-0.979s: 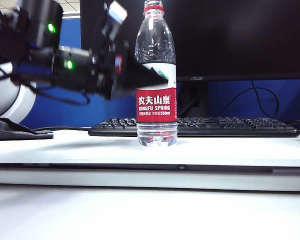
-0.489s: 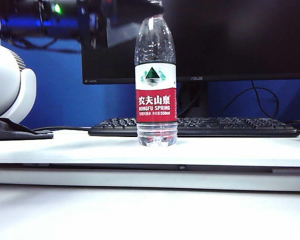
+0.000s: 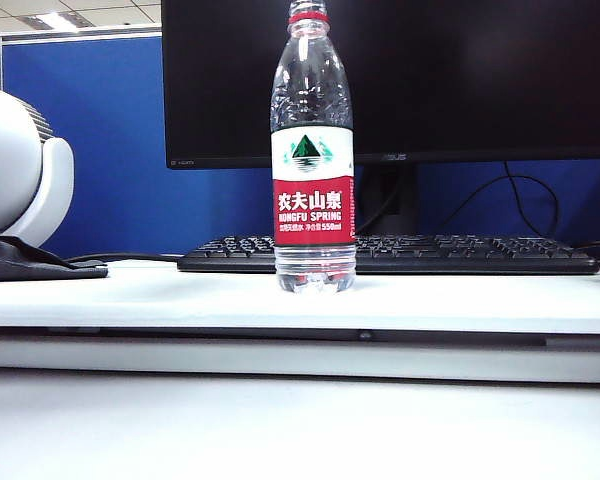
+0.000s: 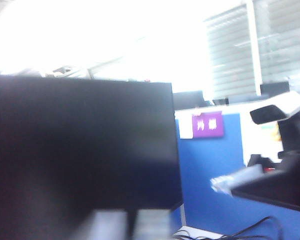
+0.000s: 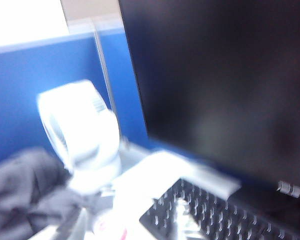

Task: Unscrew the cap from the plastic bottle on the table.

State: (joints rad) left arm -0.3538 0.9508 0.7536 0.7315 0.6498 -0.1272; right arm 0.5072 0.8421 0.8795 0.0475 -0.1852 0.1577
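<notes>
The plastic bottle [image 3: 313, 200] stands upright on the white table [image 3: 130, 290], and no gripper shows in the exterior view. Its neck carries the thin red ring [image 3: 308, 17], and the bit above the ring looks clear to the frame's edge. In the right wrist view my right gripper [image 5: 125, 225] hangs high over the table, its blurred fingers [image 5: 76, 224] apart around a pale, red-marked round thing, the cap [image 5: 107, 226] by its colour. My left gripper [image 4: 132, 226] is raised before the monitor. Its pale fingers [image 4: 112, 225] stand nearly together, with only a thin dark slit and nothing between them.
A black keyboard [image 3: 400, 255] lies behind the bottle under a large dark monitor [image 3: 430, 80]. A white fan [image 3: 20, 170] and a dark cloth [image 3: 30, 262] sit at the left. A blue partition runs behind. The right arm [image 4: 290, 165] shows in the left wrist view.
The left arm, which was beside the bottle's upper body a second ago, has risen and left the exterior view. The bottle has stayed in place.
</notes>
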